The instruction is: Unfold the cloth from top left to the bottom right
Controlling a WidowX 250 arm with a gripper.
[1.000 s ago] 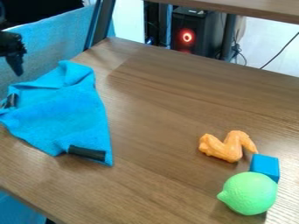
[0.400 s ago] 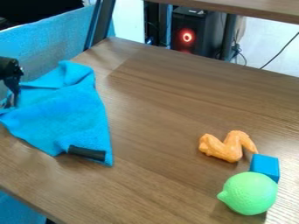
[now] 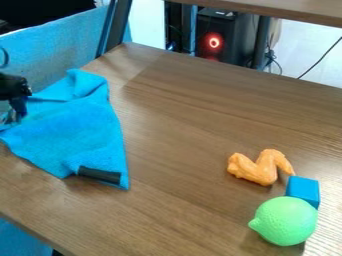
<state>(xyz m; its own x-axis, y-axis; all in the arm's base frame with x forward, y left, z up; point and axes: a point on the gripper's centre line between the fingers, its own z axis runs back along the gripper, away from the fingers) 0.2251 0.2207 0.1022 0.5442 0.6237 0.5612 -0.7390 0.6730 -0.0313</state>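
1. Cloth: the blue cloth lies folded and rumpled at the left of the table; a dark strip marks its near corner; its outline matches the earlier frames.
2. Gripper: my gripper is at the cloth's left edge, at the view's left border; I cannot tell whether the claw is spread, pressed together or pinching fabric.
3. Change: I have come down from above the cloth to this edge, the last part a slight lowering; for the task, I judge this to be the grasping step, with the unfolding still to do.
4. Next: I should secure only the upper layer, lift, then carry it toward the bottom right; catching both layers could drag the whole cloth.
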